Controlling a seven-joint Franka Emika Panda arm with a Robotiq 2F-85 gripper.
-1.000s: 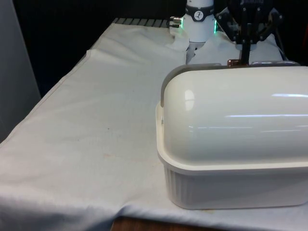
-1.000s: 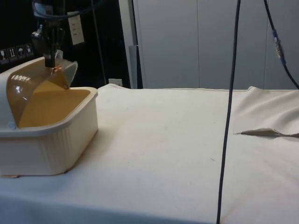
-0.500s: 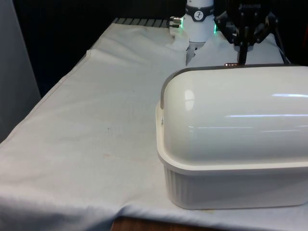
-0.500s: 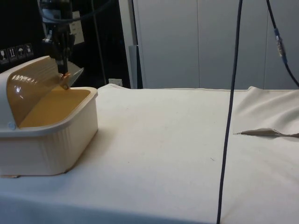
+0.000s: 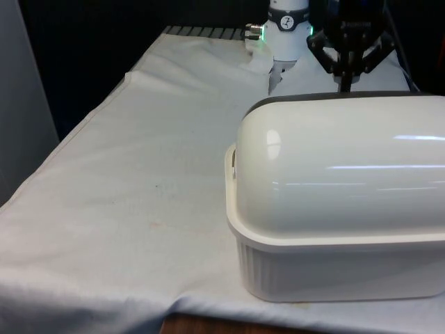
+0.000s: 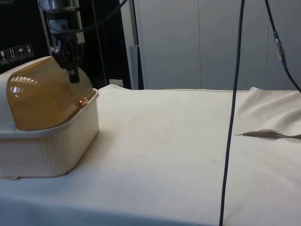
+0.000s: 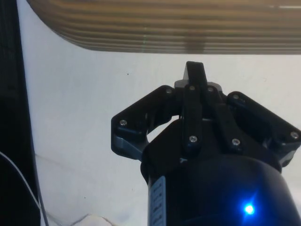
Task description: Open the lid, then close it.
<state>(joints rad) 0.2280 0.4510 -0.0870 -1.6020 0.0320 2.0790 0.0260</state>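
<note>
Side view: bread box (image 6: 47,141) at the picture's left, amber roll lid (image 6: 44,94) down on the rim. Gripper (image 6: 73,75) just above the lid's front, fingers together, gripping nothing. Lid looks light, stiff, slick plastic; take the copper knob (image 6: 83,100) at its front edge.

bread box (image 6: 47,127) on the table (image 6: 178,155) — lid (image 6: 47,99) down, gripper (image 6: 73,77) above

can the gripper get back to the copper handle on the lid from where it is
Probably yes: the gripper hangs just above the amber lid, and the copper handle sits bare at the lid's lower edge with nothing between.
</note>
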